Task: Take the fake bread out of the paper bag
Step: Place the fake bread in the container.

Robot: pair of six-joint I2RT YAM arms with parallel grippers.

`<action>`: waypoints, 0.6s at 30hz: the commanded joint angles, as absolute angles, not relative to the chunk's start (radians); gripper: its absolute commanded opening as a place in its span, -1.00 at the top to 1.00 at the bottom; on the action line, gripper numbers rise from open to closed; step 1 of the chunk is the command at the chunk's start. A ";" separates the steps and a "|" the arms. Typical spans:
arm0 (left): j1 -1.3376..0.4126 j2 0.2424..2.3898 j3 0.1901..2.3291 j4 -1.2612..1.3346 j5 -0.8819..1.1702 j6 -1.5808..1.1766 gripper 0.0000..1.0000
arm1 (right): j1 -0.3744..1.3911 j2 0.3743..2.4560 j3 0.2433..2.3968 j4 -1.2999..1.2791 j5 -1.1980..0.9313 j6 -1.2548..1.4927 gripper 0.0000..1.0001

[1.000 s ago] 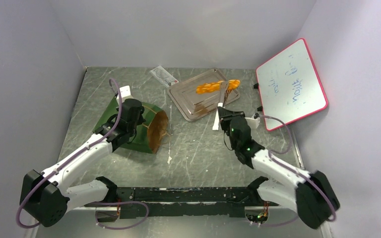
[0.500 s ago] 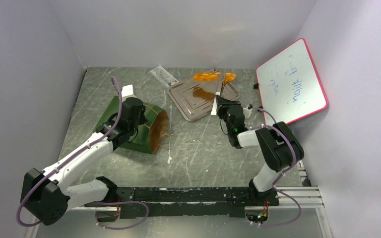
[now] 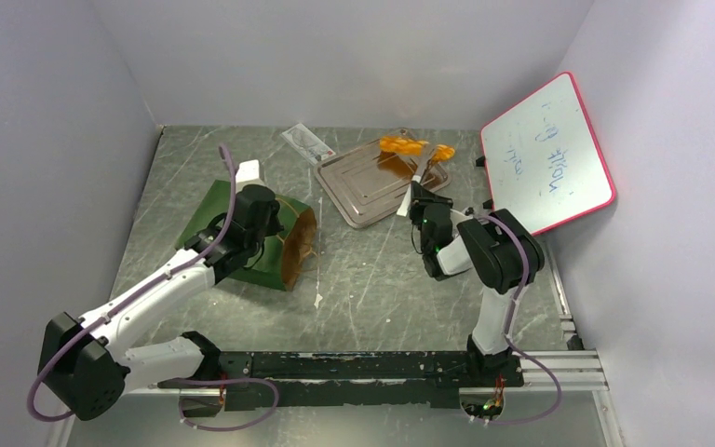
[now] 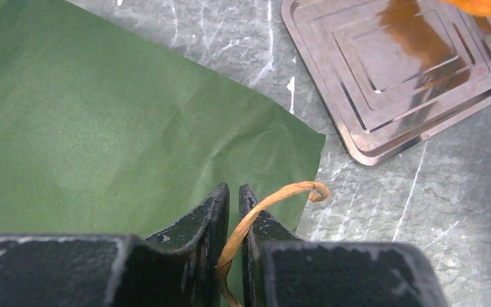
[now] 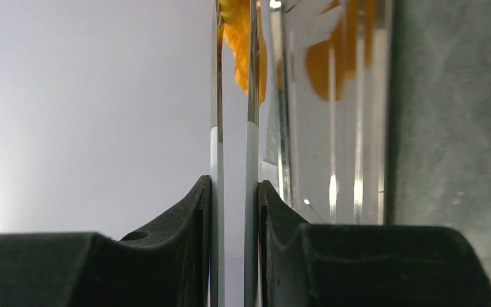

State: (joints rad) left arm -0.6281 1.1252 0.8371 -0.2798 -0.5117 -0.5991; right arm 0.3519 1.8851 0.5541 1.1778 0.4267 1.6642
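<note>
The table (image 3: 372, 279) is walled in on the left, back and right. A whiteboard (image 3: 546, 154) leans in the upper right, its lower edge close to the right corner of the metal tray (image 3: 358, 186). A bare strip of table separates the mouth of the paper bag (image 3: 284, 244) from the right arm. In the top view the bag lies on its side at centre left, with its brown opening facing right. The bread (image 3: 405, 144), an orange braided piece, is at the tray's far rim near the back wall, out of the bag.

A second ago the bread hung over the middle of the tray and the right arm lay stretched low to the lower right. Now its elbow is folded up high and the bread has gone towards the back. The left arm has shifted slightly towards the upper right.

The left gripper (image 4: 233, 192) is clenched on the bag's tan handle (image 4: 275, 198). The right gripper (image 5: 233, 185) is clamped on a pair of tongs (image 5: 251, 160), and the bread (image 5: 240, 38) is pinched between their tips.
</note>
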 commanded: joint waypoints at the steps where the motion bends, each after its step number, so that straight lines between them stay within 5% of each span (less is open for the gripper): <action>1: -0.643 1.086 0.864 -0.263 -0.525 -0.580 0.86 | 0.344 1.930 0.581 1.277 0.479 1.677 0.89; 10: -0.657 1.053 0.850 -0.273 -0.529 -0.590 0.86 | 0.345 1.939 0.570 1.262 0.440 1.662 0.41; 18: -0.672 1.020 0.843 -0.287 -0.538 -0.604 0.86 | 0.366 1.939 0.497 1.312 0.406 1.713 0.30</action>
